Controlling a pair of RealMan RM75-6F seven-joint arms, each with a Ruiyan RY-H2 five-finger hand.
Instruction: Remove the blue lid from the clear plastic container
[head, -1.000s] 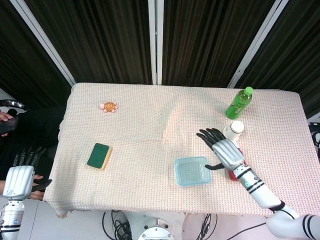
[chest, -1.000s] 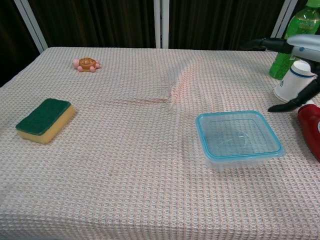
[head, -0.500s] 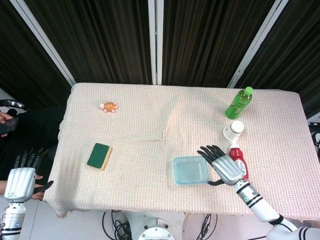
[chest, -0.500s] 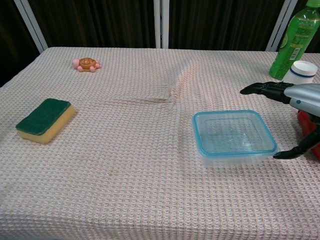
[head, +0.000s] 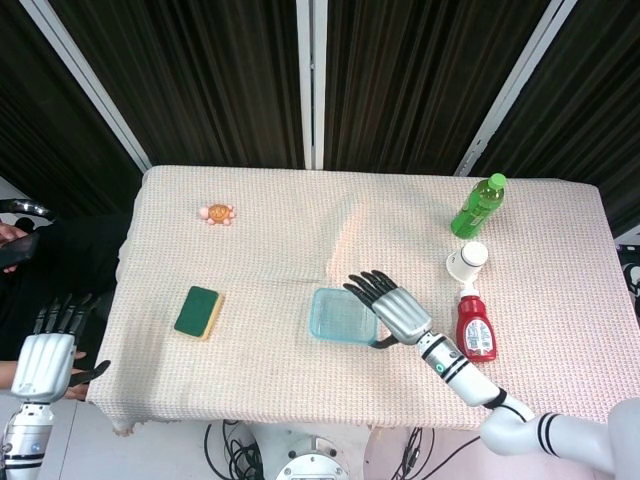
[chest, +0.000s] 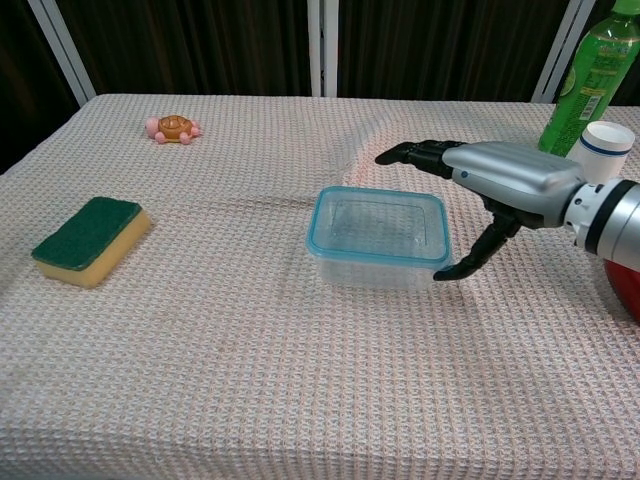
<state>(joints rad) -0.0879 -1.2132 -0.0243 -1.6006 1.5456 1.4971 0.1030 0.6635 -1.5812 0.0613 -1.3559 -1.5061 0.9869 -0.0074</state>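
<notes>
The clear plastic container (head: 338, 318) (chest: 376, 238) stands near the table's middle with its blue lid (chest: 378, 224) seated on top. My right hand (head: 396, 309) (chest: 503, 177) is at its right side, fingers spread. The fingertips (chest: 400, 154) reach past the container's far right corner and the thumb touches its near right corner. Nothing is gripped in that hand. My left hand (head: 46, 358) hangs off the table's left front corner, fingers straight and apart, holding nothing; the chest view does not show it.
A green and yellow sponge (head: 198, 312) (chest: 90, 240) lies at the left. A small turtle toy (head: 217, 213) (chest: 173, 127) sits at the far left. On the right stand a green bottle (head: 478, 205) (chest: 590, 80), a white jar (head: 466, 262) (chest: 598, 150) and a red bottle (head: 475, 327).
My right hand has swept from the right side toward the table's middle, and the container has slid left with it. The left hand has stayed put.
</notes>
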